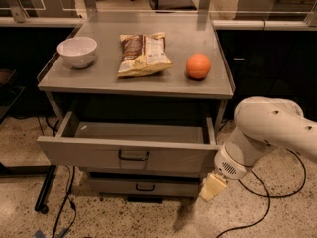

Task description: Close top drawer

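Speckled floor (124,222) lay nearest, your end effector (212,186) hanging low above it, its grip state impossible to tell. From it, the top drawer (129,155) stood pulled out at ten o'clock, front running nine-to-three, under the desk (99,82).

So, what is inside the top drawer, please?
The top drawer shows only bare floor; its front panel hides the near strip. The claw hangs below its right front corner.
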`<state>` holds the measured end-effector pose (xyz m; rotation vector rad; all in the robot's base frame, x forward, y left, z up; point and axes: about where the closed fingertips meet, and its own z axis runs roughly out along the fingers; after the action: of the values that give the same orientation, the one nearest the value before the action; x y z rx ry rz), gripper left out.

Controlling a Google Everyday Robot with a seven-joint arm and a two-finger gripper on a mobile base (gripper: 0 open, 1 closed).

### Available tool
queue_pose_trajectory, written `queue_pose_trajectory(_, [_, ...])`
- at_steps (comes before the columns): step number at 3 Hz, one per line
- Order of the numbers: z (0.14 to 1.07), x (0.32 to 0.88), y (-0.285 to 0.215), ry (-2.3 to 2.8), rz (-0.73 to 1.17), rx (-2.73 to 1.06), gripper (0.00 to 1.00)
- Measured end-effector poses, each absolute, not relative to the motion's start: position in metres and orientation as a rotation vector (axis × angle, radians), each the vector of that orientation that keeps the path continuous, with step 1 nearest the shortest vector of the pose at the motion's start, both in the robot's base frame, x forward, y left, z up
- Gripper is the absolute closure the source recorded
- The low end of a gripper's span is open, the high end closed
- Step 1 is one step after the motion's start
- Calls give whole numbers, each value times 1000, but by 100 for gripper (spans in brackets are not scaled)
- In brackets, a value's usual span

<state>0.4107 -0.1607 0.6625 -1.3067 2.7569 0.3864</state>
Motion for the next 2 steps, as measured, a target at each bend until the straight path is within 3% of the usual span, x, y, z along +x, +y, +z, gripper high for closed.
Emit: queue_pose_trajectory(2, [664,412,-160,2756,381,-1309,85])
